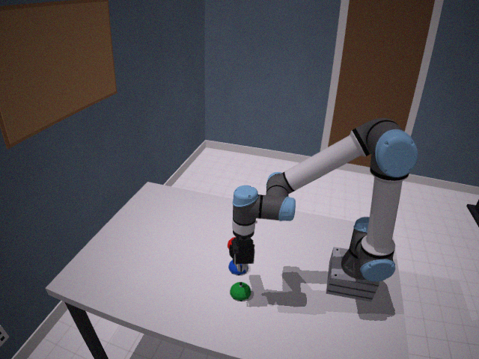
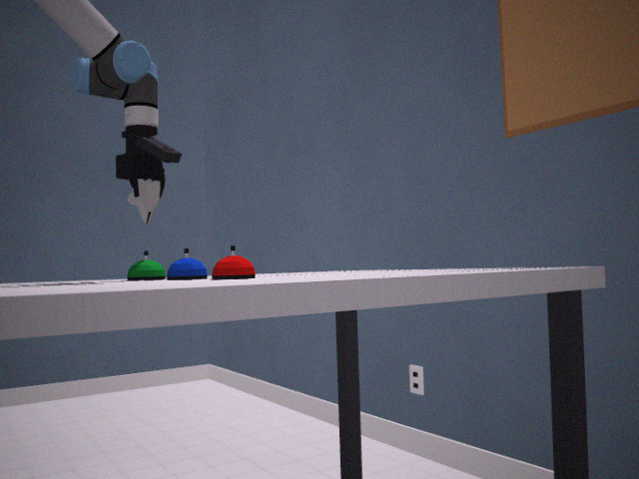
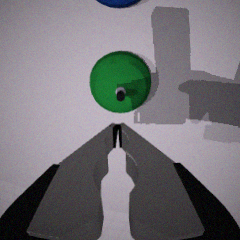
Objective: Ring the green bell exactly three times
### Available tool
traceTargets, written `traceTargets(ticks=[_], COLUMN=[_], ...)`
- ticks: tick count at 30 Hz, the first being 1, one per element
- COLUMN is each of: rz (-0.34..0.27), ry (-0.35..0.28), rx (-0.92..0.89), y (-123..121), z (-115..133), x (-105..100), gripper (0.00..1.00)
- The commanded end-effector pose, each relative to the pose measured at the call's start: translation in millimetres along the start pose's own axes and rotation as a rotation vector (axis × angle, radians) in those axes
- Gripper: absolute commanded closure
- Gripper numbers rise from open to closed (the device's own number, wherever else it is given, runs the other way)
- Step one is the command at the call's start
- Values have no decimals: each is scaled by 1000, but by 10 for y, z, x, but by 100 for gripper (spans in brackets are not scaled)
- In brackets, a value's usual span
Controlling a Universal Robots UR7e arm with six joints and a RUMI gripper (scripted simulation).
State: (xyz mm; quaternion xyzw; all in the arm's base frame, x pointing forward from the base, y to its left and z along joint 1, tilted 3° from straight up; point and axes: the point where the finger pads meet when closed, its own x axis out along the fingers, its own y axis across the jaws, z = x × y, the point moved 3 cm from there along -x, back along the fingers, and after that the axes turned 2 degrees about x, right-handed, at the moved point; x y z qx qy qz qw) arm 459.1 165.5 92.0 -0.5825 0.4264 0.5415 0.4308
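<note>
Top: green bell lower centre on table, blue bell just behind it; gripper overlaps blue bell.

Ext: gripper clenched, nothing held, hanging above green bell at left, clear gap to button.

Wrist: green bell centre frame, above fingertips.

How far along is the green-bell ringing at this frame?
Done: cannot count rings; all three bells sit in a row. In hand: the shut, empty gripper hovers above the green bell, its button up and untouched. Left: any remaining presses, avoiding the blue bell.
</note>
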Motion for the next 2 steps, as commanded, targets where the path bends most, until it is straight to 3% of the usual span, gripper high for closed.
traceTargets(ticks=[1, 2], rz=[-4, -4], ry=[0, 0], rx=[-1, -1], y=[-13, -13], z=[6, 6], x=[-18, -18], gripper=[100, 100])
